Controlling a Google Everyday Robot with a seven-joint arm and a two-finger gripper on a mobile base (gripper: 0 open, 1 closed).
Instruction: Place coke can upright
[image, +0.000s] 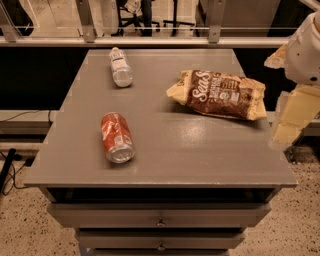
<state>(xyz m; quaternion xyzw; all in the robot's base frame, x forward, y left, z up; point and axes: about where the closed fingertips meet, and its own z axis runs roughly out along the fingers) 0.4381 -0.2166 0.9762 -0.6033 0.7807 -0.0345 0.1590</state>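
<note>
The coke can (117, 137), red with white lettering, lies on its side on the front left of the grey table top (200, 155), with its silver end facing the front edge. My gripper (288, 120) hangs at the right edge of the view, beyond the table's right side. It is far from the can and holds nothing that I can see.
A clear plastic bottle with a white label (120, 67) lies on its side at the back left. A brown and yellow chip bag (218, 94) lies at the back right. The table has drawers below (160, 215). A rail runs behind it.
</note>
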